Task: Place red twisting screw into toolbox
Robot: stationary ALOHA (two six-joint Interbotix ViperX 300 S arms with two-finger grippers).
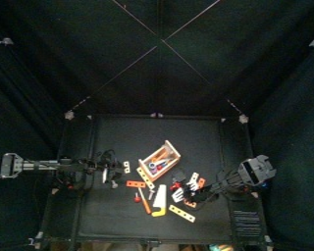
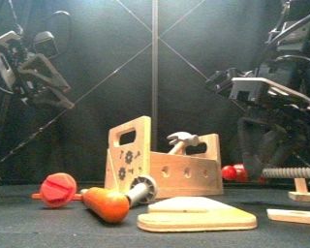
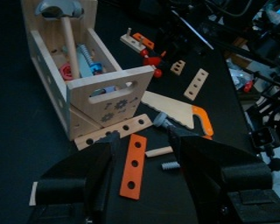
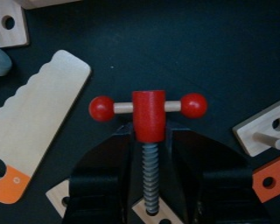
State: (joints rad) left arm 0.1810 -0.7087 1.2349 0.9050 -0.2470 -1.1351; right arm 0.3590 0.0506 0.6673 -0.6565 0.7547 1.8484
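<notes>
The red twisting screw (image 4: 149, 109), a red T-handle with round knobs and a grey thread, lies between my right gripper's (image 4: 149, 147) jaws, which are shut on it just below the handle. In the front view the screw (image 2: 235, 172) shows low at the right of the toolbox (image 2: 170, 165), under the right gripper (image 2: 263, 163). The toolbox (image 1: 161, 157) is a pale wooden box with tall end panels and tools inside; it also shows in the left wrist view (image 3: 90, 79). My left gripper (image 3: 154, 156) is open and empty, left of the toolbox (image 1: 111, 169).
A wooden saw with an orange handle (image 4: 43, 114) lies beside the screw. Perforated wooden blocks (image 4: 271, 131) lie around it. An orange perforated strip (image 3: 133, 166) lies before the left jaws. A red disc (image 2: 57, 186) and an orange-handled tool (image 2: 106, 203) lie in front.
</notes>
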